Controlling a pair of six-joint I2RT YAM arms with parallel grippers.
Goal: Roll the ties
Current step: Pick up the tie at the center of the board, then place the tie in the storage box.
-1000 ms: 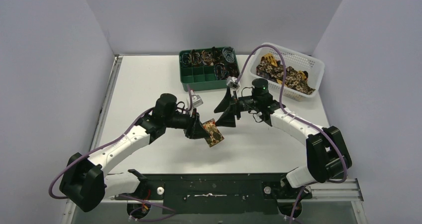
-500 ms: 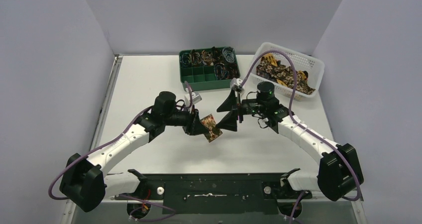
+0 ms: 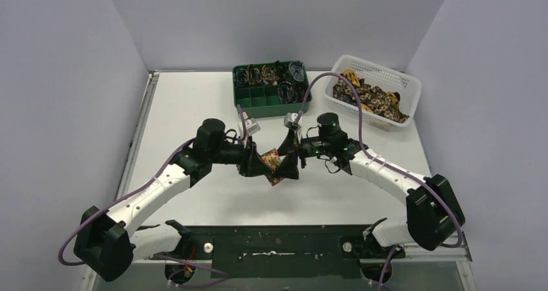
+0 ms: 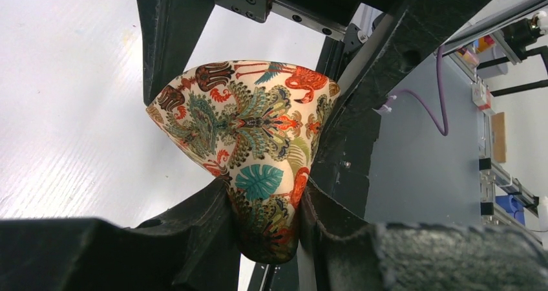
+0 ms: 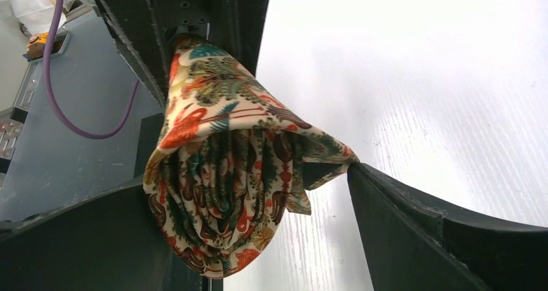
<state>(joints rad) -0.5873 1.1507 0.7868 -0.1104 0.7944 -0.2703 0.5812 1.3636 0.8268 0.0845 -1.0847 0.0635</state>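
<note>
One of the ties (image 3: pixel 274 166) is coiled into a roll with a cream, red and teal print, held above the middle of the table. My left gripper (image 3: pixel 263 167) is shut on its pinched end (image 4: pixel 262 207). From there the roll (image 4: pixel 249 119) flares out wide. My right gripper (image 3: pixel 286 161) faces it from the right, jaws open and straddling the roll's layered end (image 5: pixel 223 200). That end rests against one finger (image 5: pixel 84 239), while the other fingertip (image 5: pixel 362 181) just meets a loose flap. More ties (image 3: pixel 371 100) are heaped in the white basket.
A green compartment tray (image 3: pixel 262 103) stands at the back centre, with small coils and thin coloured loops in its far cells. The white basket (image 3: pixel 407 84) sits at the back right. Purple cables arc over both arms.
My right arm has shifted slightly and brought its open jaws around the roll. The left gripper has carried the roll slightly up and back, still shut on it.
</note>
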